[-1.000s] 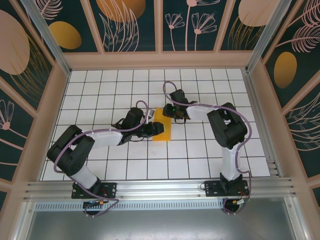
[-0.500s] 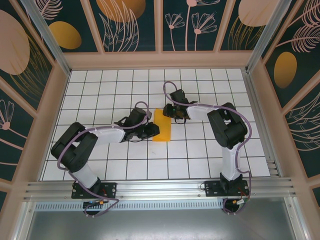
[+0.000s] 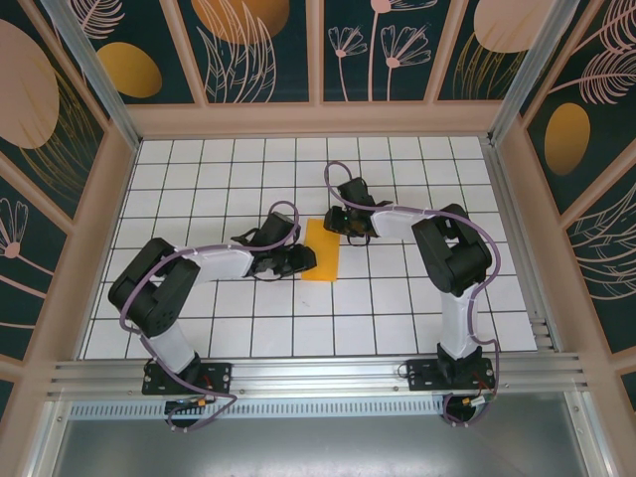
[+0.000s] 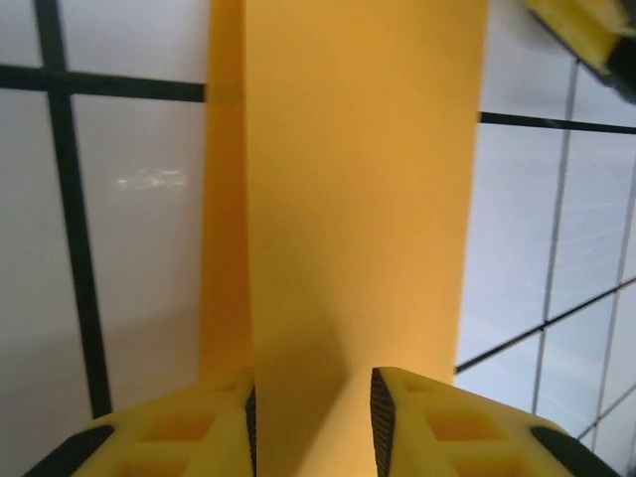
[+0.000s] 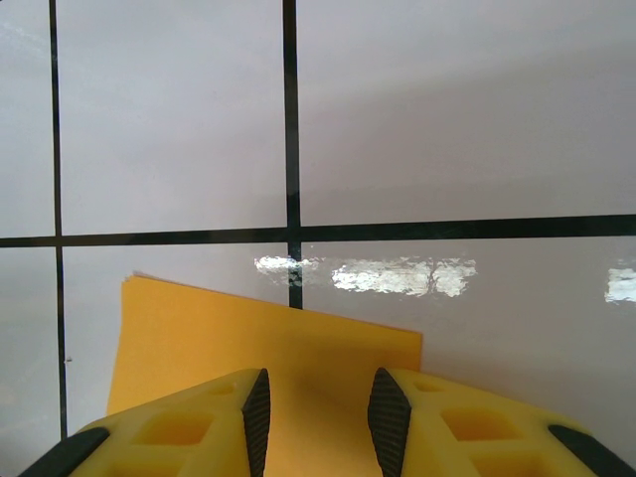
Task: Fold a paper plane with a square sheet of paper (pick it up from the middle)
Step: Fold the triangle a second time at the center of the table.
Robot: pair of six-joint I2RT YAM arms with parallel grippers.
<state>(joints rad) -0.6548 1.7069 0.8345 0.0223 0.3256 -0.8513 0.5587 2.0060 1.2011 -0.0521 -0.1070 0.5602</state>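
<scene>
The square sheet of paper (image 3: 321,250) lies folded into a narrow orange rectangle at the middle of the tiled table. In the left wrist view the sheet of paper (image 4: 358,199) runs as a long strip away from my fingers, its upper layer set slightly off the lower one. My left gripper (image 3: 301,260) sits low at the sheet's left edge, jaws apart, with the paper flat beneath the left gripper (image 4: 313,417). My right gripper (image 3: 336,223) rests over the far end, open, and the paper's corner (image 5: 258,333) shows below the right gripper (image 5: 316,412).
The white grid table (image 3: 229,169) is boxed in by patterned walls, with a metal rail (image 3: 318,373) along the near edge. A yellow finger of the right gripper (image 4: 586,25) shows at the top right of the left wrist view.
The raised flap of the paper has come down, so the sheet now lies as a flat narrow rectangle. My left gripper has shifted slightly along its left edge. The right gripper has stayed put.
</scene>
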